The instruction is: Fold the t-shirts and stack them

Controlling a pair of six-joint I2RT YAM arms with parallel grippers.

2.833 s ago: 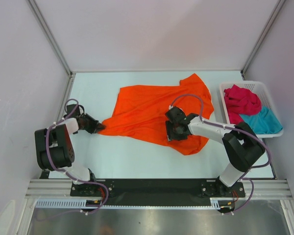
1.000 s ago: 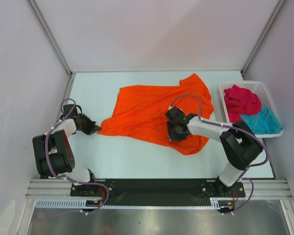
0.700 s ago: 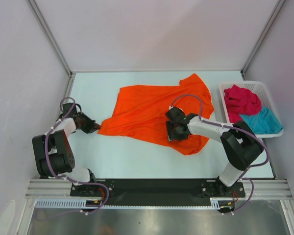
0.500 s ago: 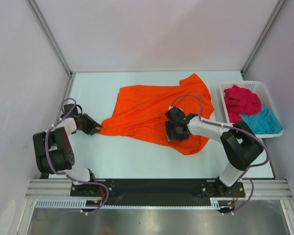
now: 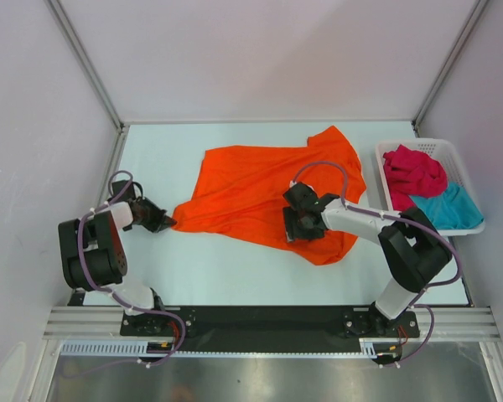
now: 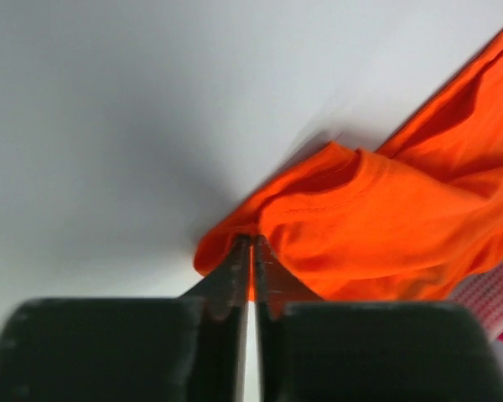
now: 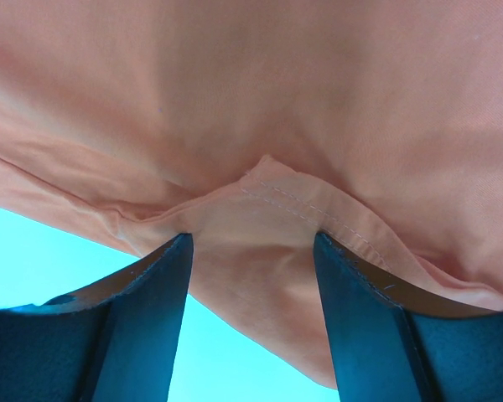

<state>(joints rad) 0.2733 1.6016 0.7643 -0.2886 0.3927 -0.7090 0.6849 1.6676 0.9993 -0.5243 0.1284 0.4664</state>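
Left claw (image 5: pixel 161 222) clenched: fingers (image 6: pixel 226 276) all but together, only a thin slit between them. The tips nip the pointed left corner of the orange t-shirt (image 5: pixel 251 180). Just ahead of this claw's tips the corner bunches into a small raised fold with a shadow under it. Bare table (image 5: pixel 176 268) on both sides of the claw and behind it.

Right claw (image 5: pixel 298 228) released: jaws spread wide and pressed down onto the same orange t-shirt near its near hem. A stitched hem ridge humps up between the two fingers (image 7: pixel 151 285), just ahead of their tips. Cloth fills everything ahead of this claw; a strip of table shows just below and left of the left finger.

The orange t-shirt lies spread on the table between the two claws. It stretches from the left claw's tips, under the right claw and on toward the far right.

Well to the right of the right claw stands a white lattice basket (image 5: pixel 419 144). It holds the red t-shirt (image 5: pixel 413 172) crumpled at its far end and the teal t-shirt (image 5: pixel 448 209) at its near end, the two touching.

Against one second ago: the left claw and the shirt corner sit slightly nearer the shirt's body, and the left arm's elbow block has shifted a little. The right claw is in the same spot on the cloth. The basket and both shirts in it are unmoved.
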